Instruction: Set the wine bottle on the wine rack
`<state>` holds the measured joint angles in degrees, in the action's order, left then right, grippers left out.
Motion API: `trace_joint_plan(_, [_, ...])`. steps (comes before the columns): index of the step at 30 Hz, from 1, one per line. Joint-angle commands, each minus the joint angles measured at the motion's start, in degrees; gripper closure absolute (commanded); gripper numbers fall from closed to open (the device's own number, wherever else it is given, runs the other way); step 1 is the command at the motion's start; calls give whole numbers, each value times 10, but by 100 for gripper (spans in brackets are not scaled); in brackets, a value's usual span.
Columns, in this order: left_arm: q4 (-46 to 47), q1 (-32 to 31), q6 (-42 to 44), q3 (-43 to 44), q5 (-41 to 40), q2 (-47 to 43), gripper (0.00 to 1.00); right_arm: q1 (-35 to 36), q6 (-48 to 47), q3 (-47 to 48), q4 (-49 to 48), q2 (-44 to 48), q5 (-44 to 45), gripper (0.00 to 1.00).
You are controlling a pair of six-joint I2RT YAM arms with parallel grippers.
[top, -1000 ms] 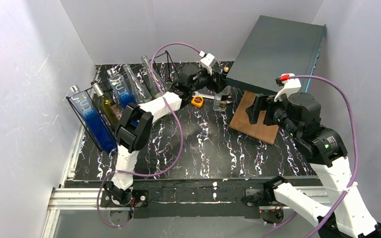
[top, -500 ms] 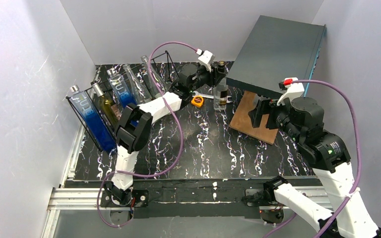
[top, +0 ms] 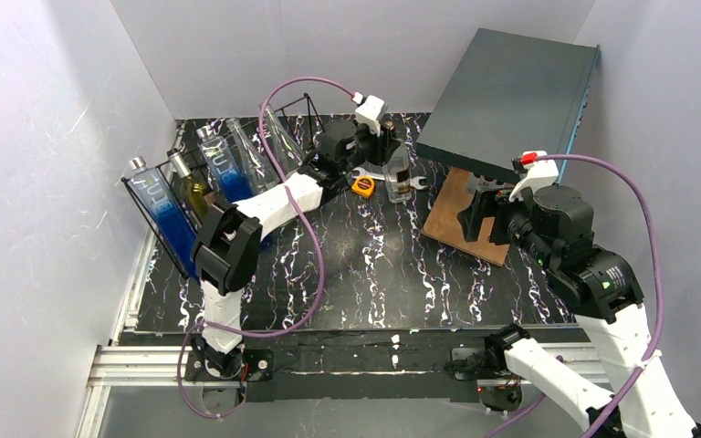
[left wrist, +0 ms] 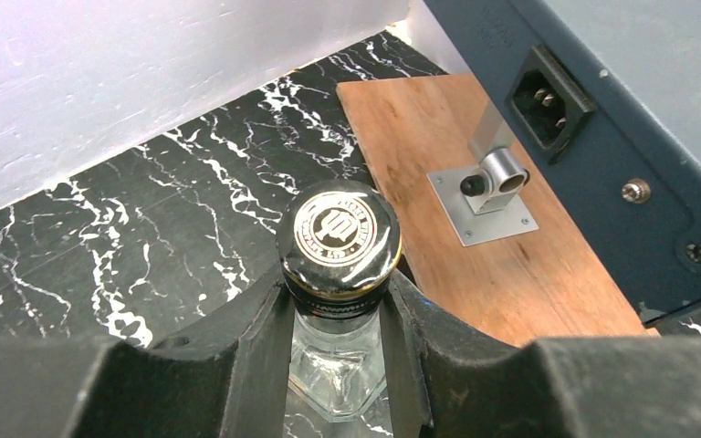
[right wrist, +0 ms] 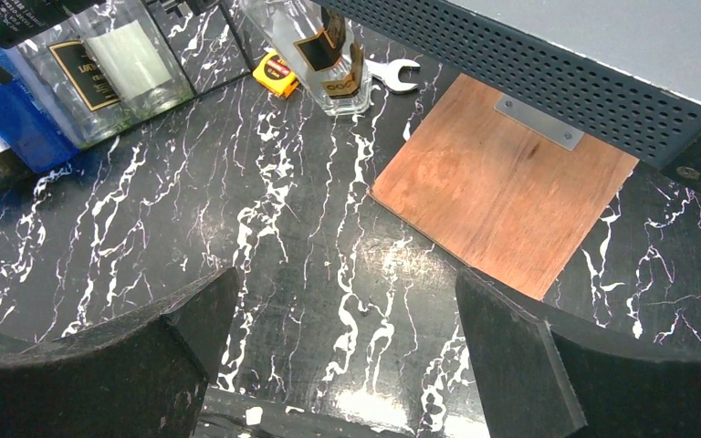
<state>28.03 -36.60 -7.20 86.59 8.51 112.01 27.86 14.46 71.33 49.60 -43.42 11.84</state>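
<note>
The wine bottle is clear glass with a black round cap and is held tilted, left of the wooden board. My left gripper is shut on its neck just under the cap, with one finger on each side. The bottle's lower body also shows in the right wrist view. The wine rack is a black wire frame at the far left, with several bottles leaning in it. My right gripper hangs open over bare table, right of the bottle.
A large dark grey box is propped tilted over a wooden board at the right. An orange tape measure and a wrench lie beside the bottle. White walls close in the table's back and sides.
My left gripper has shut on the bottle's neck and moved a little left with it. The right arm has shifted slightly, still open.
</note>
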Motion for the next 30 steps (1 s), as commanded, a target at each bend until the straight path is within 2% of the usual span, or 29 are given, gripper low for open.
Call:
trace_joint_plan(1, [28,1,5,-4,-38,-81,100,1,6,-10,-20,10,-3,2])
trace_joint_plan(9, [2,8,-18,15,-38,-113,100,1,11,-14,-20,11,-6,2])
trace_joint_plan(18, [-43,40,-93,51,-8,-137,100,1,19,-23,-26,12,-14,2])
trace_joint_plan(30, [-162,81,-73,111,-64,-174,100,1,26,-34,-31,11,-23,2])
